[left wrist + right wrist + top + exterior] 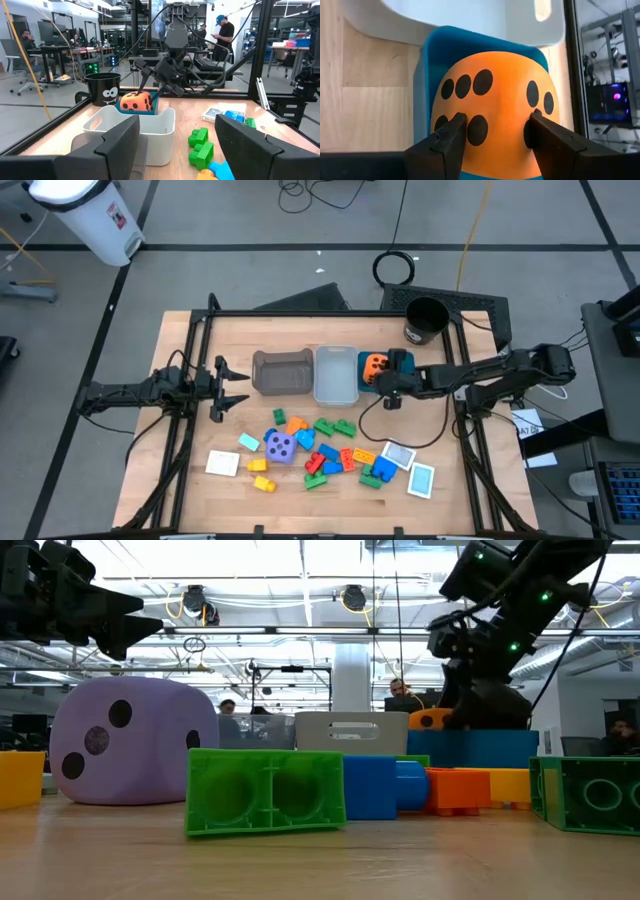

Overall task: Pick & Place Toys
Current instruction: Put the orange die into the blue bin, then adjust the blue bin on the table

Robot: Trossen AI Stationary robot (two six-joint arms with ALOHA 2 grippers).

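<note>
Item: orange dotted cube point(492, 107), clamped between the right gripper point(495, 132) fingers, sitting in the teal bin point(398, 364) at your table's two o'clock. Step: placing; next you likely release and lift clear. Left gripper point(232, 388) waits spread and empty at nine o'clock.

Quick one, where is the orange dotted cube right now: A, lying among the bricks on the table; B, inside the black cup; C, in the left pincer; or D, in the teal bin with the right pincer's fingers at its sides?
D: the orange dotted cube sits in the teal bin, with the right pincer at its two sides.
</note>
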